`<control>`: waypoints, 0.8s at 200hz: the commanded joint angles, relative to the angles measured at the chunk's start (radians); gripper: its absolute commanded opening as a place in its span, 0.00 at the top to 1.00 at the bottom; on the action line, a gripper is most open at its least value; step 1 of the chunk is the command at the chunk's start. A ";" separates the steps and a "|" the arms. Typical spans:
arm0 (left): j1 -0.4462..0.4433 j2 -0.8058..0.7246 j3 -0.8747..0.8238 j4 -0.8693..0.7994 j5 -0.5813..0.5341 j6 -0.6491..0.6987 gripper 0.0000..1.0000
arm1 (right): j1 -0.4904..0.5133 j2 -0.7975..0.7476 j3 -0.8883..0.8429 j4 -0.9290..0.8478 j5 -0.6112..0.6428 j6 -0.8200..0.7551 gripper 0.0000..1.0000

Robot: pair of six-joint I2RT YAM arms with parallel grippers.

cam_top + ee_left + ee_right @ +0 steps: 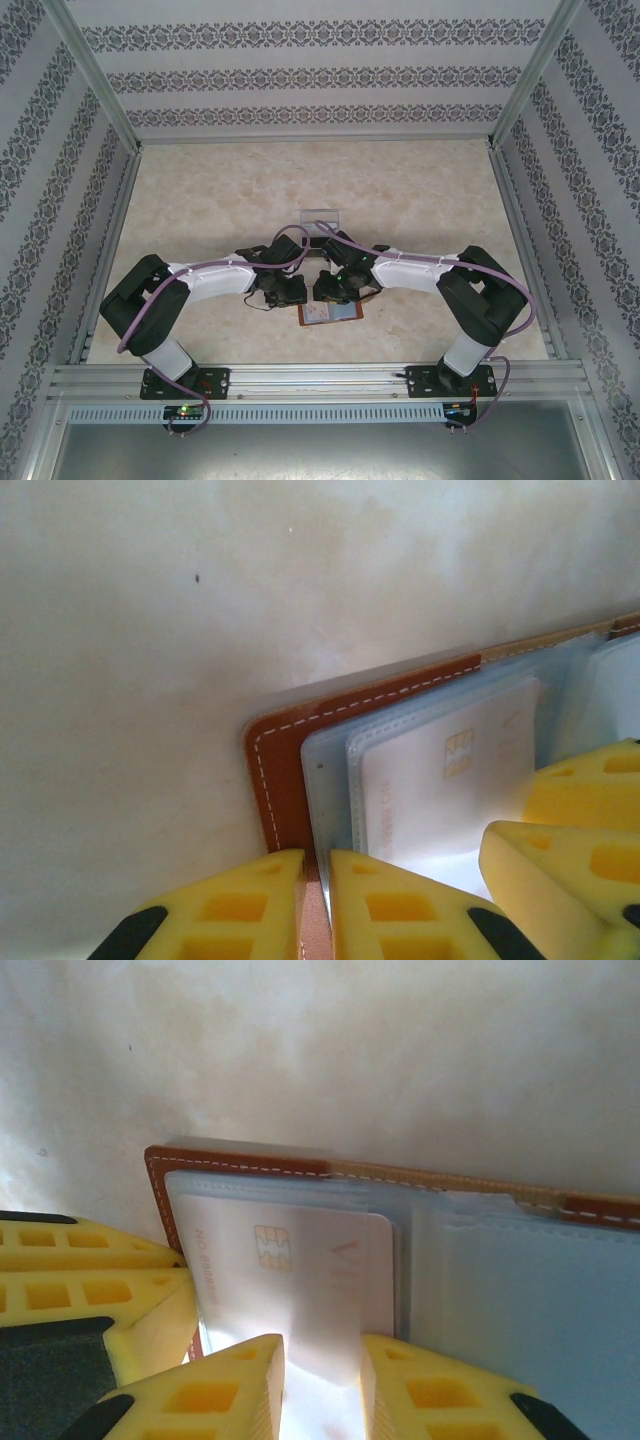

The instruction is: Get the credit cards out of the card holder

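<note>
Open card holder [330,313] near table [200,200] front edge. On its leather edge, left claw [317,865] slightly open; right claw [322,1350] astride pale credit card [300,1270] - can't tell if gripping.

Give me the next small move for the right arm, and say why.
Probably: open the right gripper and move it away, leaving the pale chip card in the wallet. The card runs down between that gripper's fingers, and the left gripper's fingers are parted over the wallet's brown edge. I cannot tell whether the card is gripped yet.
</note>
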 commanded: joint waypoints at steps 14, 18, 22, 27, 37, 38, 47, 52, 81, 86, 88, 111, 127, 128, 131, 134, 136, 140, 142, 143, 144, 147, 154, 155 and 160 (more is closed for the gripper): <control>-0.013 0.020 -0.007 -0.037 -0.028 0.012 0.83 | 0.021 0.018 0.048 -0.158 0.112 -0.041 0.73; -0.013 0.021 -0.008 -0.038 -0.027 0.012 0.83 | 0.021 0.016 0.050 -0.162 0.115 -0.042 0.73; -0.013 0.021 -0.009 -0.039 -0.027 0.012 0.83 | 0.021 0.015 0.051 -0.165 0.118 -0.041 0.74; -0.013 0.021 -0.008 -0.041 -0.028 0.013 0.82 | 0.022 0.013 0.053 -0.169 0.123 -0.043 0.74; -0.013 0.021 -0.005 -0.045 -0.030 0.015 0.81 | 0.022 0.009 0.057 -0.176 0.127 -0.046 0.73; -0.013 0.021 -0.005 -0.045 -0.031 0.015 0.81 | 0.023 0.007 0.057 -0.176 0.126 -0.046 0.74; -0.013 0.023 -0.004 -0.045 -0.032 0.015 0.81 | 0.023 0.003 0.059 -0.179 0.126 -0.046 0.74; -0.013 0.024 -0.003 -0.046 -0.033 0.016 0.81 | 0.023 0.001 0.062 -0.182 0.126 -0.047 0.74; -0.013 0.039 0.008 -0.079 -0.062 0.032 0.81 | 0.021 -0.032 0.061 -0.169 0.113 -0.042 0.74; -0.014 0.042 0.011 -0.090 -0.071 0.037 0.81 | 0.020 -0.039 0.056 -0.158 0.105 -0.039 0.74; -0.013 0.044 0.012 -0.094 -0.075 0.038 0.81 | 0.019 -0.043 0.055 -0.153 0.103 -0.037 0.74; -0.013 0.051 0.020 -0.131 -0.111 0.059 0.81 | 0.006 -0.069 0.031 -0.111 0.067 -0.022 0.73; -0.013 0.056 0.021 -0.141 -0.120 0.065 0.81 | -0.002 -0.065 0.022 -0.095 0.052 -0.020 0.73; -0.013 0.057 0.021 -0.141 -0.120 0.066 0.81 | -0.002 -0.065 0.022 -0.094 0.051 -0.020 0.73; -0.013 0.057 0.020 -0.141 -0.120 0.066 0.81 | -0.002 -0.062 0.020 -0.091 0.049 -0.020 0.73; -0.013 0.058 0.020 -0.141 -0.121 0.066 0.81 | -0.002 -0.060 0.019 -0.089 0.048 -0.020 0.73; -0.014 0.058 0.020 -0.141 -0.120 0.065 0.81 | -0.003 -0.058 0.019 -0.088 0.048 -0.020 0.73; -0.013 0.058 0.020 -0.141 -0.120 0.065 0.81 | -0.003 -0.055 0.018 -0.087 0.047 -0.021 0.73; -0.013 0.058 0.019 -0.140 -0.120 0.065 0.81 | -0.003 -0.053 0.016 -0.085 0.046 -0.021 0.73; -0.013 0.058 0.019 -0.140 -0.119 0.066 0.81 | -0.004 -0.052 0.015 -0.083 0.046 -0.020 0.73; -0.014 0.058 0.019 -0.140 -0.119 0.065 0.81 | -0.004 -0.051 0.015 -0.083 0.046 -0.020 0.73; -0.013 0.059 0.020 -0.140 -0.119 0.065 0.81 | -0.004 -0.047 0.012 -0.081 0.046 -0.020 0.73; -0.013 0.060 0.019 -0.140 -0.119 0.063 0.81 | -0.004 -0.042 0.008 -0.073 0.045 -0.020 0.74; -0.013 0.060 0.019 -0.141 -0.119 0.064 0.81 | -0.005 -0.042 0.007 -0.073 0.045 -0.020 0.74; -0.014 0.059 0.020 -0.139 -0.119 0.064 0.81 | -0.005 -0.039 0.003 -0.070 0.044 -0.018 0.74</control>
